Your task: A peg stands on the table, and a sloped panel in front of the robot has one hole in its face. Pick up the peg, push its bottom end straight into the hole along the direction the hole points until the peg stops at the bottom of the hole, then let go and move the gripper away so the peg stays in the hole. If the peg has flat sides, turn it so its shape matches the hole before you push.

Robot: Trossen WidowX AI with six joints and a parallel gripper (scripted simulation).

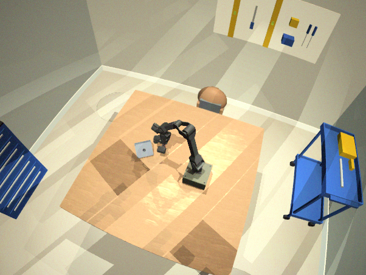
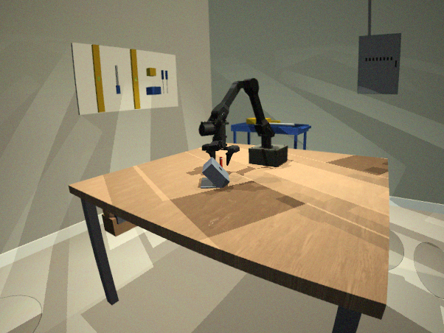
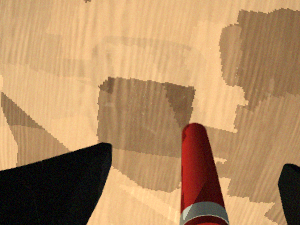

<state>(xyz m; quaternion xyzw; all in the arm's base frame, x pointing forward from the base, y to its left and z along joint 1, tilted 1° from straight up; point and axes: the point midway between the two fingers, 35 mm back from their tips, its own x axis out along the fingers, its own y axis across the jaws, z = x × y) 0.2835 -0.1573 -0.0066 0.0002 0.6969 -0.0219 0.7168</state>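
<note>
A round red peg (image 3: pixel 201 188) (image 2: pixel 220 160) with a grey band near its top stands upright on the wooden table (image 1: pixel 182 213) (image 2: pixel 295 228) (image 3: pixel 133 29). My gripper (image 3: pixel 199 167) (image 2: pixel 220 158) (image 1: pixel 159 144) is lowered around it, one dark finger on each side. The fingers stand apart from the peg, so the gripper is open. In the top view the gripper hides the peg. The grey sloped panel (image 1: pixel 148 146) (image 2: pixel 215 173), with one round hole in its face, stands just beside the gripper.
The arm's base (image 1: pixel 197 176) (image 2: pixel 268 155) sits near the table's middle. A blue cart (image 1: pixel 328 173) (image 2: pixel 273 128) stands off the table's right side, a blue cabinet (image 1: pixel 15 173) off its left. A brown dome (image 1: pixel 211 95) sits at the far edge.
</note>
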